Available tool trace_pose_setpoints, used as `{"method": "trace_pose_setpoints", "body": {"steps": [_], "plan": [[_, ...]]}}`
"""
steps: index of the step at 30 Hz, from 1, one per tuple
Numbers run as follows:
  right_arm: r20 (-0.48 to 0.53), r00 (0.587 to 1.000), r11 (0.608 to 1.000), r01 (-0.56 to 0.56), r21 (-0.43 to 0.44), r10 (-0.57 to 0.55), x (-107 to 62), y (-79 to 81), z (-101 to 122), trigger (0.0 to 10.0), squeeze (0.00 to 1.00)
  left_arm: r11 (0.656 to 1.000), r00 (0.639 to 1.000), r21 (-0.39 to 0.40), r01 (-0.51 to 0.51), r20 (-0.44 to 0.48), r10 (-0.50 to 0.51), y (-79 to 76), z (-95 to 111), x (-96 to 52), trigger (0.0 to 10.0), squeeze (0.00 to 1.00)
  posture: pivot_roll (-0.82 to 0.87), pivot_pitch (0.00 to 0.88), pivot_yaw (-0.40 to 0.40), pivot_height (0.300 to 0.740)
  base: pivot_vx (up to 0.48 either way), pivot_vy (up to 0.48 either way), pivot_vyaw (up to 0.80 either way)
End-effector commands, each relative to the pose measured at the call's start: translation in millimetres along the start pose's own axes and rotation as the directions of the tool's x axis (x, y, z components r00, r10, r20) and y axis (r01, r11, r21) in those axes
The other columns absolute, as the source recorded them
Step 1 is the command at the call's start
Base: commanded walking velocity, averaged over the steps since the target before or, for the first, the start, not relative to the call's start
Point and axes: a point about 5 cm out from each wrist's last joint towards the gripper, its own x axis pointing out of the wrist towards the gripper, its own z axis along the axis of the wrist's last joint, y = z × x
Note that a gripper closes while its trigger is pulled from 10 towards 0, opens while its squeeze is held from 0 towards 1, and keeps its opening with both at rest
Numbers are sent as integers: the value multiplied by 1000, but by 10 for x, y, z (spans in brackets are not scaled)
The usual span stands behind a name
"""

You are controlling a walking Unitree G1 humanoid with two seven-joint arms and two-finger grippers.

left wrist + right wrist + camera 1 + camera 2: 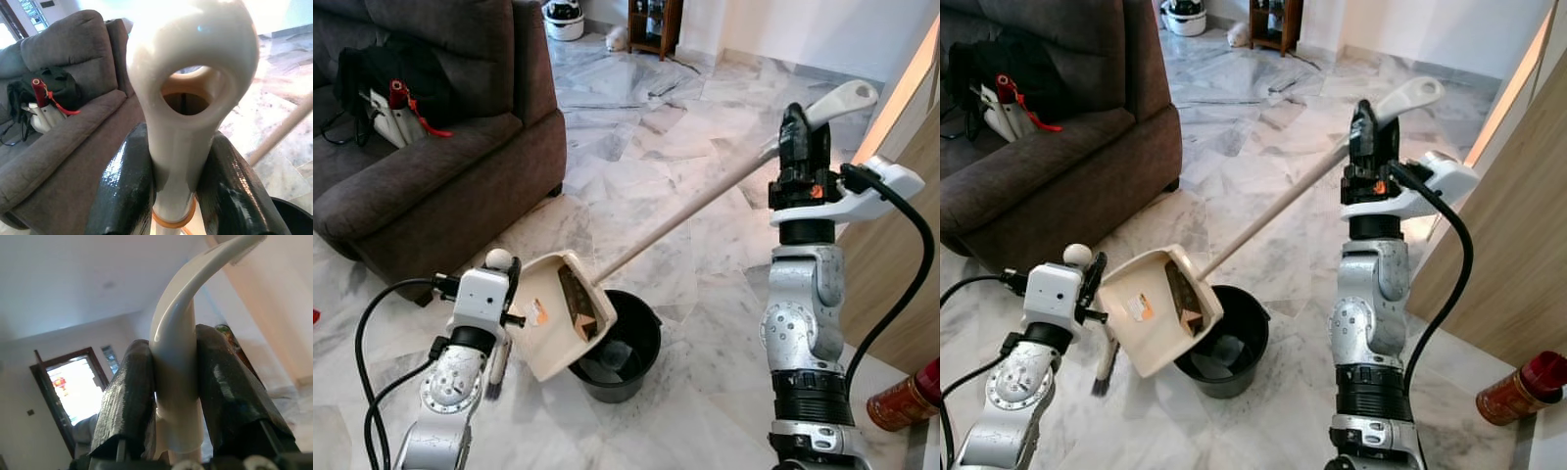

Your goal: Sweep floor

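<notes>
white marble floor (705, 245), sofa (431, 147) left; both pincers clamped, perhaps dustpan (553, 323) and broom handles

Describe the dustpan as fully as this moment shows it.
The dustpan is cream plastic with a long pale handle ending in a curved loop grip. The right pincer clamps that grip high up. The pan is tipped steeply over the black bin, brown debris inside, a small sticker on its inner face. The left pincer holds a long cream broom handle beside it.
</notes>
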Motion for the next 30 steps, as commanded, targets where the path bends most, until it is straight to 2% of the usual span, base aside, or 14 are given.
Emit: {"method": "trace_pose_setpoints", "body": {"steps": [1,9,11,13,16,22,26,30], "plan": [[85,994,997,-67,41,63,81,147,128,10000,0,1000,999,22,4,47,-5,-1,120,13,10000,0,102,77,9,740,0,0,0],[91,980,981,-184,67,177,103,281,132,10000,0,1000,999,11,16,46,-16,-25,120,21,10000,0,106,77,10,740,0,0,0],[48,957,958,-286,-2,285,108,392,87,10000,0,1000,999,7,22,46,-22,-32,122,26,10000,0,105,78,11,740,0,0,0],[22,946,945,-324,-43,325,107,439,55,10000,0,1000,999,6,24,46,-24,-35,123,31,10000,0,106,78,11,740,0,0,0],[21,939,939,-343,-35,344,115,485,40,10000,0,1000,999,2,27,46,-27,-43,123,38,10000,0,108,79,10,740,0,0,0],[10,930,928,-366,-71,368,121,525,21,10000,0,1000,998,-2,31,47,-31,-51,123,38,10000,0,107,78,10,740,0,0,0],[-1,916,911,-398,-112,400,117,587,12,10000,0,999,998,-3,34,49,-34,-56,126,42,10000,0,107,77,9,740,0,0,0],[9,924,911,-376,-169,383,136,596,23,10000,0,999,998,-3,35,50,-34,-59,127,43,10000,0,108,75,9,740,0,0,0]]}}
